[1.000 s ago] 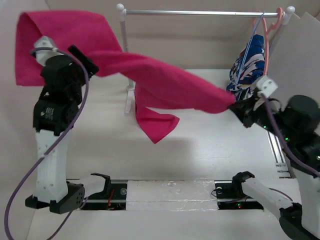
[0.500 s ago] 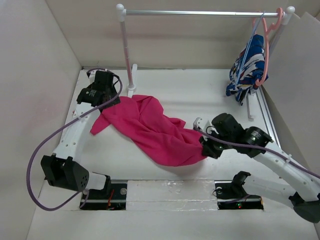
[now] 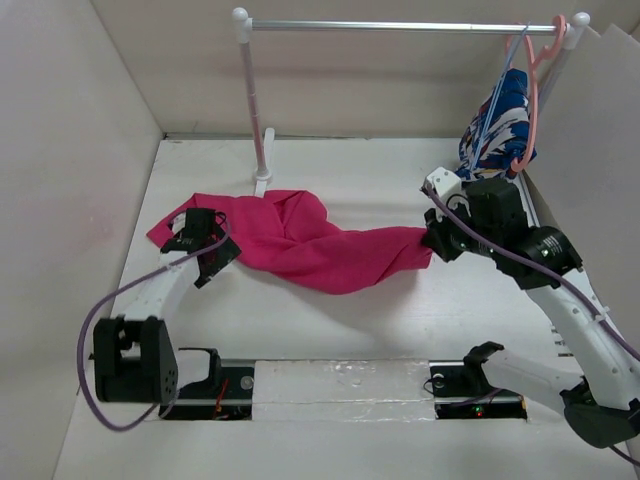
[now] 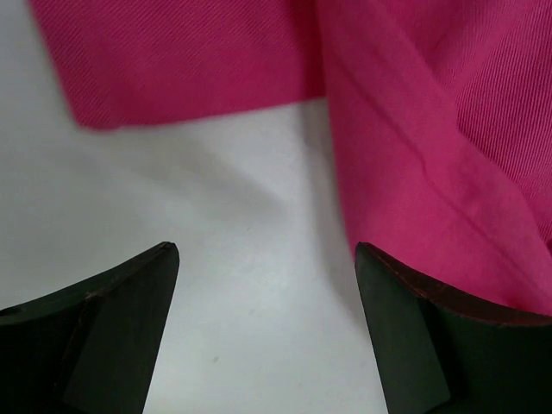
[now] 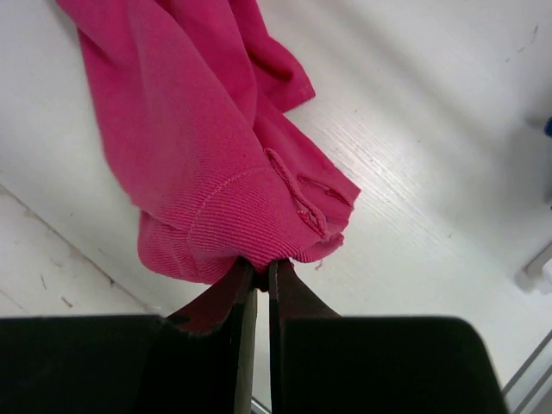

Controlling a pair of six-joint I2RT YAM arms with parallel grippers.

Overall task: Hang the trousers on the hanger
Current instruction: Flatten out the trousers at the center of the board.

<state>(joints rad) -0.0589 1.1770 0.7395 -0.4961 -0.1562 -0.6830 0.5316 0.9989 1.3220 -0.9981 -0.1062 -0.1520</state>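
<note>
trousers (image 3: 300, 240) lie crumpled, right gripper (image 5: 261, 266) pinching 1 end, left gripper (image 4: 267, 254) spread wide at the other.

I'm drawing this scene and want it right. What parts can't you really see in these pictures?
- Buttons on the trousers: too small in the top view; the wrist views show only part of the cloth.
- Bottom of the hanger: top view, behind the blue-and-white garment.
- Fingertips of the right hand: right wrist view, tucked under the cloth.
- Full shape of the trousers: left wrist view, cut off by the top and right edges.
</note>
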